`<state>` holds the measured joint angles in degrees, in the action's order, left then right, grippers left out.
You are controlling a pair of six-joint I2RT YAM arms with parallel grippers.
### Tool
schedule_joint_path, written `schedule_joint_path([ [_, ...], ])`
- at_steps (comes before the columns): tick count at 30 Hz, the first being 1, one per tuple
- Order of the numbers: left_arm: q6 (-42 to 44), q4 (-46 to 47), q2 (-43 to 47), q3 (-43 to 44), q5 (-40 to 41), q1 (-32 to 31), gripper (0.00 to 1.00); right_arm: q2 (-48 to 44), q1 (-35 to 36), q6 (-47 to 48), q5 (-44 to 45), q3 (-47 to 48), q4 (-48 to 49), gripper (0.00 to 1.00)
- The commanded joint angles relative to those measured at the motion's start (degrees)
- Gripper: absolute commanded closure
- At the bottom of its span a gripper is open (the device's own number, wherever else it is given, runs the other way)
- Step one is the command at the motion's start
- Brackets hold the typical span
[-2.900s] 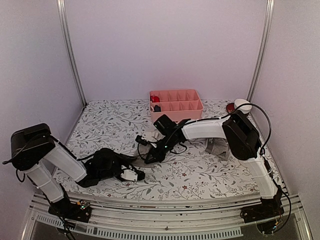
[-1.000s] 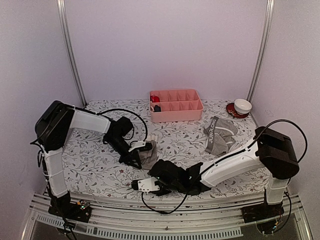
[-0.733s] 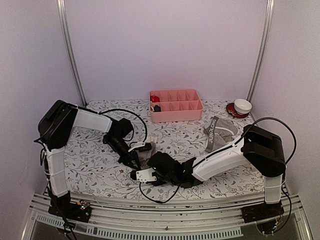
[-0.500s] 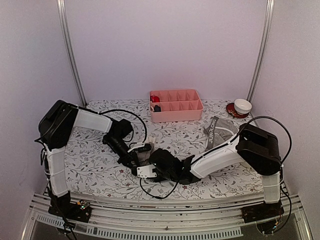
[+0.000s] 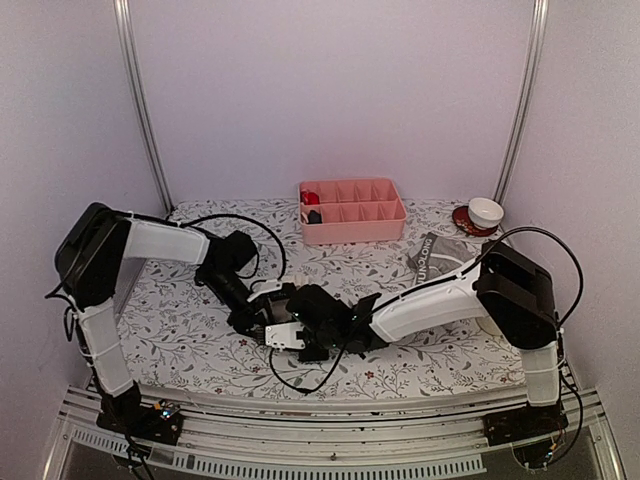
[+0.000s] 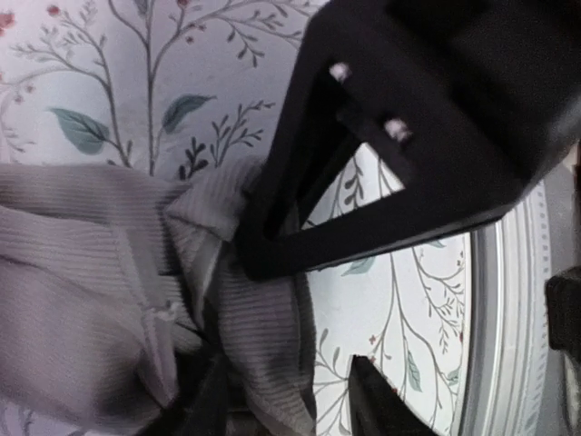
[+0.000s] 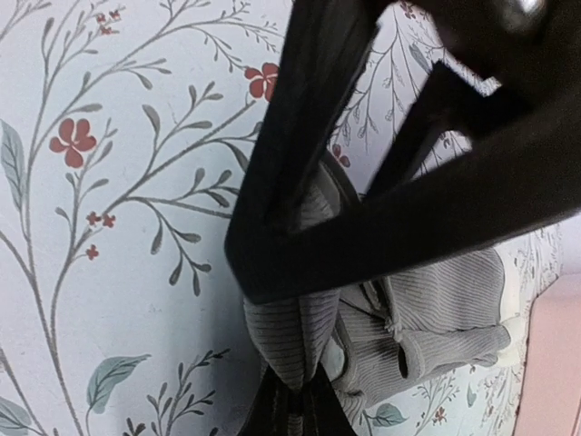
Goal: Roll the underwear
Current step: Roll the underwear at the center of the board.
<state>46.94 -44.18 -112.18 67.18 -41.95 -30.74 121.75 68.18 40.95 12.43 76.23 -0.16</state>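
Note:
The plain grey briefs lie bunched near the table's front middle, between both grippers. In the right wrist view my right gripper is shut on a ribbed fold of the briefs. It comes in low from the right in the top view. My left gripper meets it from the left. In the left wrist view the left gripper stands open, with an edge of the briefs lying loose between its jaws. The boxer-briefs with a dark lettered waistband lie at the right, partly behind the right arm.
A pink divided tray stands at the back middle with small items in its left cells. A white bowl sits on a red saucer at the back right. Cables loop beside both wrists. The table's front rail is close.
My right gripper slid up and left along the front of the table to the briefs and shut on a fold. My left gripper, shut on the briefs before, has opened.

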Motion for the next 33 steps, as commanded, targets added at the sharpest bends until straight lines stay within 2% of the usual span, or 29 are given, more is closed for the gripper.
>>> schedule_joint_path([
  [1, -0.98, 6.42, 12.22, -4.29, 3.79, 0.46, 0.43, 0.59, -0.99, -8.62, -9.42, 2.92, -10.63, 0.98],
  [3, -0.72, 9.28, 17.62, -7.38, 5.28, 0.5, 0.34, 0.86, -1.74, -10.92, -13.04, 4.31, -14.21, 0.98],
  [6, -0.14, 13.25, 24.41, -12.47, 6.89, 0.52, 0.27, 1.95, -2.97, -14.34, -18.68, 6.08, -18.53, 0.97],
  [9, 0.45, 19.55, 31.1, -19.2, 9.11, 0.38, 0.26, 3.34, -4.39, -16.8, -25.64, 8.52, -22.65, 0.98],
  [15, 7.27, 42.02, 46.29, -40.7, 15.85, -1.22, 0.28, 8.45, -8.4, -22.72, -41.08, 16.32, -31.71, 0.97],
  [19, 14.4, 58.47, 55.81, -55.0, 22.87, -6.24, 0.27, 14.0, -10.44, -26.25, -47.71, 21.73, -36.3, 0.97],
  [21, 17.17, 63.55, 59.38, -59.69, 25.26, -9.01, 0.27, 16.18, -11.45, -28.0, -49.66, 22.92, -36.75, 0.97],
  [26, 17.48, 67.37, 59.31, -61.58, 29.23, -13.59, 0.27, 17.91, -13.92, -30.77, -53.87, 24.01, -36.21, 0.97],
  [33, 22.73, 81.62, 45.73, -62.36, 40.99, -20.36, 0.32, 18.58, -15.31, -32.59, -54.79, 24.23, -35.92, 0.97],
])
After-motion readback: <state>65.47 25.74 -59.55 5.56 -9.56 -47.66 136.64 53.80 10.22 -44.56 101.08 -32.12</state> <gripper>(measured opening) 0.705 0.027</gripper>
